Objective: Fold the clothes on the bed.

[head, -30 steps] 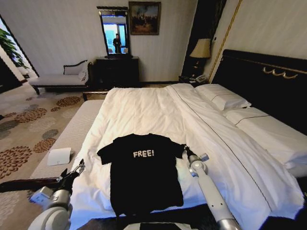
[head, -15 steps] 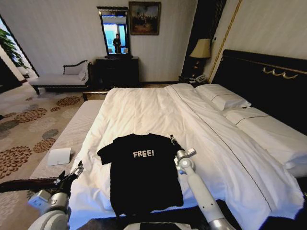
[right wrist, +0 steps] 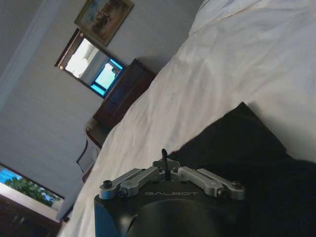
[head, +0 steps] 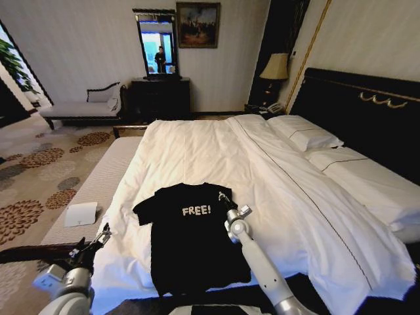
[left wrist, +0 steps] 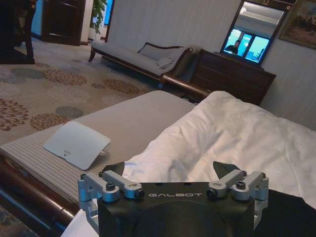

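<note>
The black T-shirt [head: 190, 246] with white "FREE!" lettering lies flat near the foot of the bed [head: 197, 147], collar toward the far wall. My right gripper [head: 222, 195] hovers over the shirt's right shoulder, shut on the right sleeve, which is drawn inward over the chest. In the right wrist view the right gripper [right wrist: 165, 157] has its fingers pressed together above dark fabric [right wrist: 232, 143]. My left gripper [head: 102, 234] hangs open off the bed's left edge, apart from the shirt. In the left wrist view the left gripper [left wrist: 169, 170] shows spread fingers over the white duvet [left wrist: 232, 133].
A long striped bench [head: 98, 180] runs along the bed's left side with a white card [head: 81, 214] on it. Pillows [head: 305, 134] and the dark headboard [head: 367, 111] are at the right. A chaise longue [head: 79, 108] and dark dresser [head: 159, 98] stand by the far wall.
My right gripper has moved left from the sleeve's outer end onto the shirt, pulling the right sleeve inward. The left arm has shifted slightly.
</note>
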